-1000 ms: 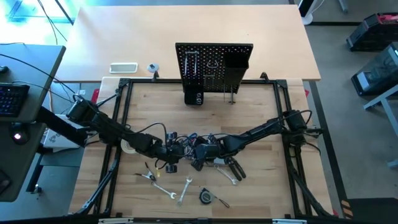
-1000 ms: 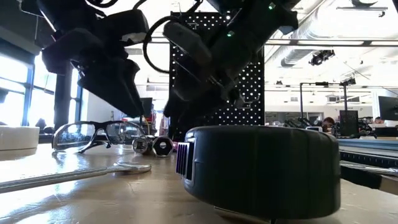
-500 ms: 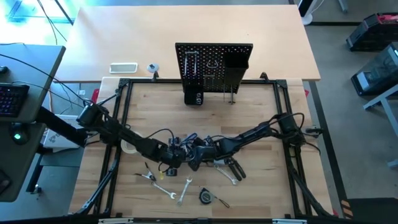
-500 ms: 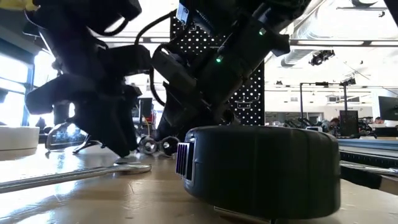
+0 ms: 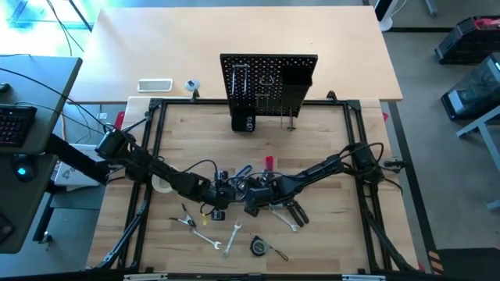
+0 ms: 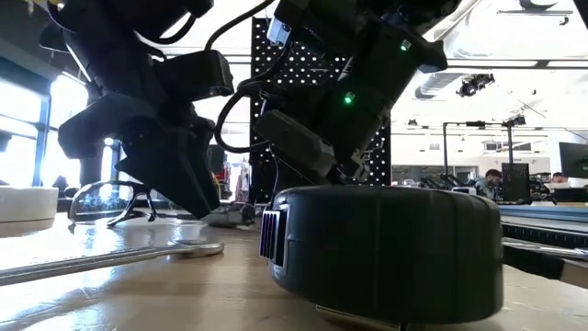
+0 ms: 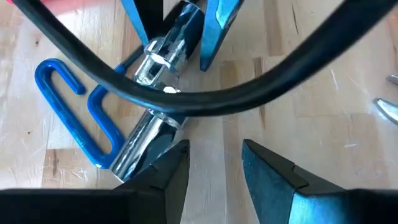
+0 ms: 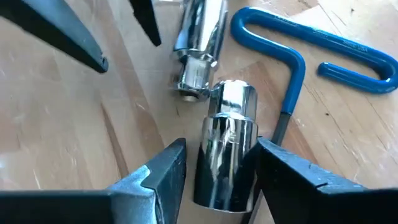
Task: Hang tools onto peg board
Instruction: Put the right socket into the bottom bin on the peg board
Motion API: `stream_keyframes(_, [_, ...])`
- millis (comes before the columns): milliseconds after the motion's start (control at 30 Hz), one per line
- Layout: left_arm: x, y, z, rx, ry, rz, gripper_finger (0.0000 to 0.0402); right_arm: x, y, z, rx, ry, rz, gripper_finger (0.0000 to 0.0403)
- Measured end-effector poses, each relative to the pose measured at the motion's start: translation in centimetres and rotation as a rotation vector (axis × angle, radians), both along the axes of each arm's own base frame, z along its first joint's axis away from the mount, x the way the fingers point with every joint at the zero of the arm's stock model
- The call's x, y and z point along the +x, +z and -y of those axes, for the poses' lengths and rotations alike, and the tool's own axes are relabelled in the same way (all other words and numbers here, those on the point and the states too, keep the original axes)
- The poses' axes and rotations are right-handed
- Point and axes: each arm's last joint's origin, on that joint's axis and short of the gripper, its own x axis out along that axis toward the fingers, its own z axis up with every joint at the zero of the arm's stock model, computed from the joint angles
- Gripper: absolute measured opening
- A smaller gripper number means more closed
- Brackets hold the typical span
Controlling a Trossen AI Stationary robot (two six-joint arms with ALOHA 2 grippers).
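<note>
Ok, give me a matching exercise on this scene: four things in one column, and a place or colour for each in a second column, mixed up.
Things:
1. hex key
2. socket
3. tape measure
4. peg board

Place or colour:
A. upright at the table's far side
B. blue
C. between the right gripper's fingers
D. black, near the table's front edge

Pairs: 1-B, 2-C, 3-D, 4-A
</note>
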Motion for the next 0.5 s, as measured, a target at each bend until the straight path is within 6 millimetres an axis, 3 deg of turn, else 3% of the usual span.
stream_keyframes(100, [0.0, 0.0, 0.0, -0.001, 0.000, 0.003, 0.0140, -0.1, 0.0, -0.2, -0.015, 0.014, -0.004, 0.0161])
stream_keyframes(200, [0.0, 0.1, 0.0, 0.005, 0.004, 0.007, 0.0140, -0.2, -0.1, -0.3, -0.024, 0.023, -0.010, 0.0114])
stream_keyframes(500, [-0.2, 1.0, -0.1, 0.010, 0.004, 0.032, 0.0140, -0.7, 0.6, -1.4, -0.107, 0.091, -0.008, 0.0110])
